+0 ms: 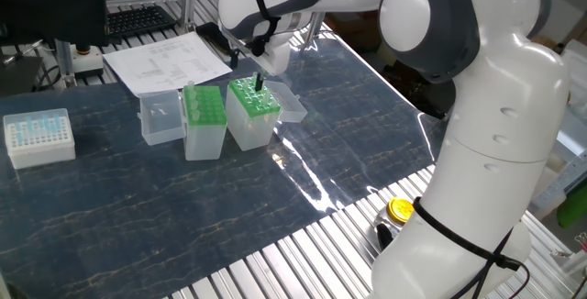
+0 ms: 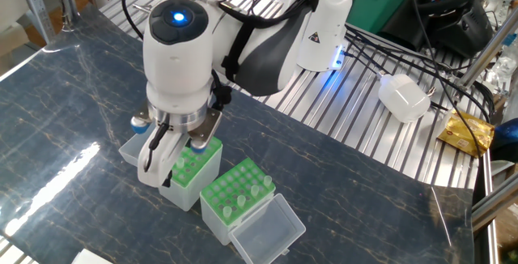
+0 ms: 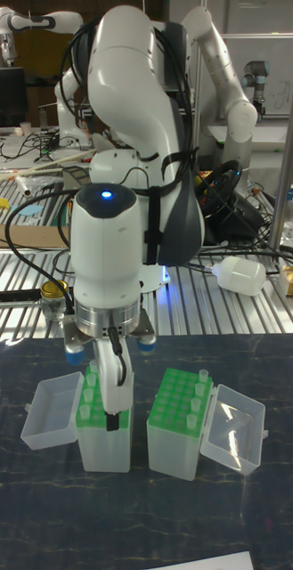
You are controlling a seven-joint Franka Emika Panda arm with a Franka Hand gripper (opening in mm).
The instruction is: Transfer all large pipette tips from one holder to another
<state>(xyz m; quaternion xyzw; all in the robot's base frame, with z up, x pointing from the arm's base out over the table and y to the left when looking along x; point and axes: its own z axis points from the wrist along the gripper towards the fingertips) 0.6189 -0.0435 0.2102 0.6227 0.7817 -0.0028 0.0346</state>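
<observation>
Gripper: my gripper (image 3: 113,414) hangs with its fingers pointing straight down at the green tops. I cannot tell how far apart the fingers are, or whether they hold a tip or nothing.

Where I am: in the tall fixed view and the other fixed view I seem to be over the narrower rack (image 3: 104,426), at its near edge. The third fixed view also puts me over that rack, but I cannot fix the exact hole.

Large pipette tips: a few large pipette tips (image 2: 255,189) show in the wider rack, along the side by its open lid (image 2: 267,227). They are seated in the grid holes with only their collars above the green.

Why so: the grid holds each tip apart from the next and upright, so I can come down on 1 collar without touching the others. Both lids are swung aside, which leaves the tops free from above.

Axis: each tip's long axis is vertical, with the wide open end up and the narrow point down inside the box.

Placing: the 2 racks stand just beside each other on the desk (image 2: 73,86), which I judge keeps each carry short.
</observation>
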